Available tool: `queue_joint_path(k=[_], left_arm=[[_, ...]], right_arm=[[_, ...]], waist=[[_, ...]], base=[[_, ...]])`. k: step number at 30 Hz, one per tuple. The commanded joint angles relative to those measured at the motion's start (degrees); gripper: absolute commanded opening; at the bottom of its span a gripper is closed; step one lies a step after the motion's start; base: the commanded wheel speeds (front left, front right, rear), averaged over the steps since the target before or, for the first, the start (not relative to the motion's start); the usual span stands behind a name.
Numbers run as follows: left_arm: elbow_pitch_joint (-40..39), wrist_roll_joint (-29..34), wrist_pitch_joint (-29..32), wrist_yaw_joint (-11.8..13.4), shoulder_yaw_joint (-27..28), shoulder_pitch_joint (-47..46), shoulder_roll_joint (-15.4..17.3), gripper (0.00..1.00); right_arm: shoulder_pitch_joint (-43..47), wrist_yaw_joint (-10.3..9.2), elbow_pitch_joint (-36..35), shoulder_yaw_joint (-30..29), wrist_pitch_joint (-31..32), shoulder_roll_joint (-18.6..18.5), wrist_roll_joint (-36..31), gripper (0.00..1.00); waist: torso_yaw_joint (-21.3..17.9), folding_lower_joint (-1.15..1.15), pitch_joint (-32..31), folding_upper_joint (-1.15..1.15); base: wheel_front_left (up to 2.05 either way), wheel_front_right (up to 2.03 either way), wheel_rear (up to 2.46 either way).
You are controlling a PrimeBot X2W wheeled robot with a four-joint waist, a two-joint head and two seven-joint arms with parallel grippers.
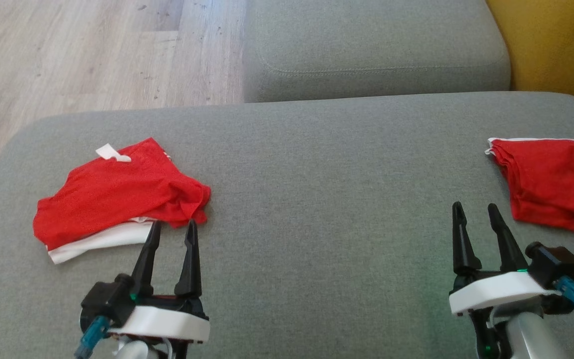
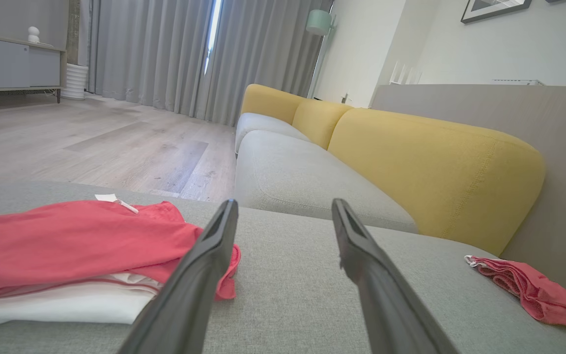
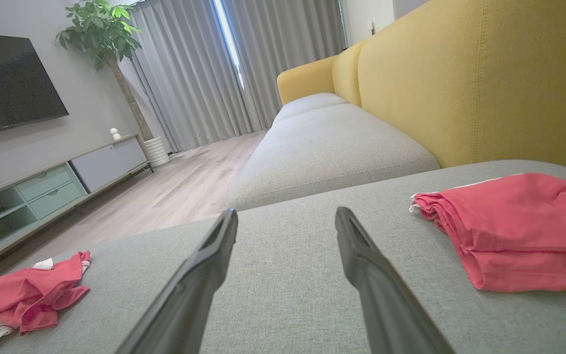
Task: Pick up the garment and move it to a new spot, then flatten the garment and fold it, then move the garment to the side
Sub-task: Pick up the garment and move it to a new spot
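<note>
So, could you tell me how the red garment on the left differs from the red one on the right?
The left garment lies loose and rumpled; the right garment is folded into a compact stack. The left garment shows a broad white panel and a white tag; the right garment shows just a thin white edge. Both are red and rest on the grey cushion.

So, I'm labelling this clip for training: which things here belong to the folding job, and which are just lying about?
Job:
crumpled garment, left
left gripper, open, by it
right gripper, open
grey cushion under them

Lying about:
folded garment, right, seemingly finished
yellow backrest
plant
TV
</note>
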Motion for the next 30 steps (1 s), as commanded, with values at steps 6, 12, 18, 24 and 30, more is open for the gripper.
queue_joint_path(k=[6,12,18,24,30], left_arm=[[-2.1,-0.6,-0.5,0.0,1.9,-1.6,0.1,1.0],[-1.9,-0.6,-0.5,0.0,1.9,-1.6,0.1,1.0],[-1.6,-0.3,-0.5,-0.1,1.6,-1.8,0.1,1.0],[-1.6,0.0,-0.5,0.3,1.9,-2.0,0.1,1.0],[-1.3,0.7,-0.5,0.7,2.5,-1.8,0.1,1.0]], right_arm=[[-1.5,-0.04,-3.0,1.6,-0.8,-0.2,-0.7,1.0],[-1.3,-0.04,-3.3,1.7,-0.8,-0.2,-0.7,1.0],[-1.1,-0.04,-3.4,1.7,-0.8,-0.2,-0.6,1.0],[-0.6,-0.04,-3.7,3.8,-0.8,-0.2,-0.6,1.0],[0.6,-0.04,-3.8,6.5,-0.8,-0.2,-0.6,1.0]], waist=[[0.3,0.0,-0.1,0.0],[0.3,0.0,0.1,0.0],[1.1,0.0,0.2,0.0],[3.4,0.0,0.0,0.0],[8.3,0.0,-0.8,0.0]], base=[[0.0,0.0,0.0],[0.0,0.0,0.0],[0.0,0.0,0.0],[0.0,0.0,0.0],[0.0,0.0,0.0]])
